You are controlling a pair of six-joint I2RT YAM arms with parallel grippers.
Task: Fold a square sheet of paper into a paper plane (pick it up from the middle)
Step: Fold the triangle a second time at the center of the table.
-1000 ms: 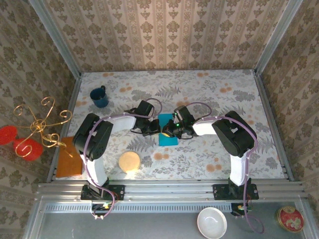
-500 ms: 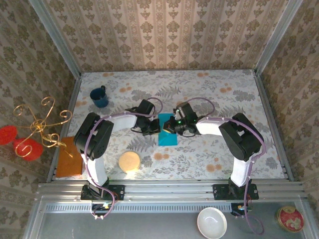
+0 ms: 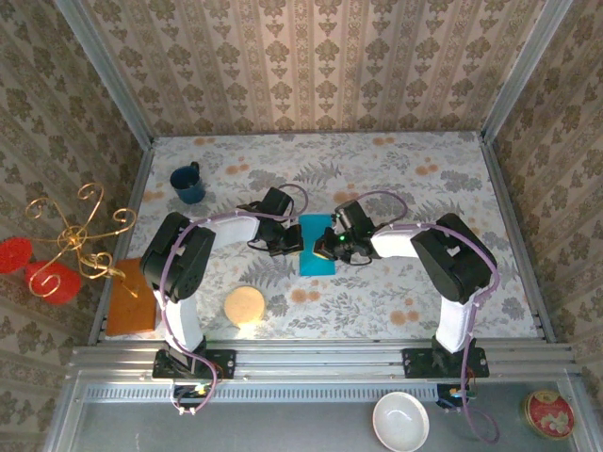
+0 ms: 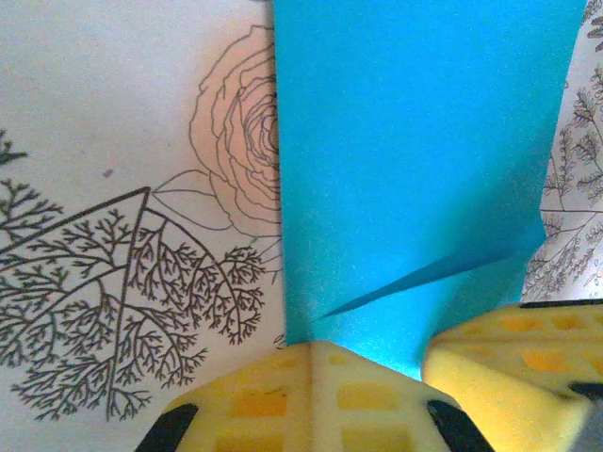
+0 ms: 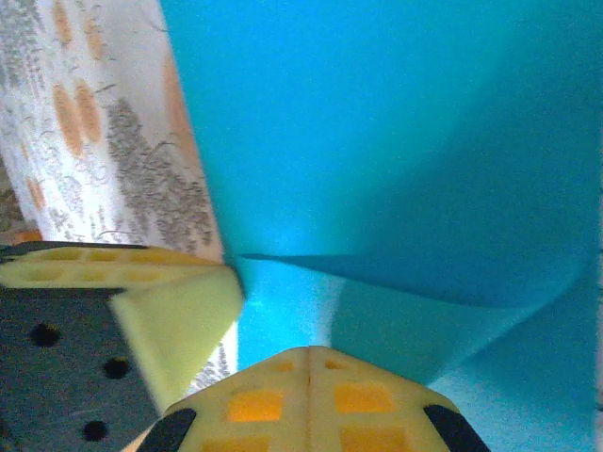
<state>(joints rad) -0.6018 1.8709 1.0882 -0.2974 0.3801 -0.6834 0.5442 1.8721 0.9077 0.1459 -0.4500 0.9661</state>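
Observation:
The square sheet of paper point(image 3: 317, 256) lies folded into a turquoise rectangle on the floral table, midway between the arms. My left gripper point(image 3: 295, 243) is shut, its tips resting at the sheet's left edge. My right gripper point(image 3: 327, 248) is shut too, pressing down on the sheet from the right. In the left wrist view the paper point(image 4: 415, 141) shows a raised fold line, with my left gripper point(image 4: 314, 344) at its near corner. In the right wrist view a flap of the paper point(image 5: 377, 122) lifts just ahead of my right gripper point(image 5: 309, 350).
A dark blue mug point(image 3: 188, 184) stands at the back left. Near the front left lies a round tan disc point(image 3: 245, 306), and an orange board point(image 3: 130, 297) lies at the left edge beside a gold wire stand point(image 3: 71, 240). A white bowl point(image 3: 400, 421) and a red tin point(image 3: 548, 412) sit below the rail.
My right gripper has slid a little along the paper, away and back toward the near side. The left gripper has stayed put.

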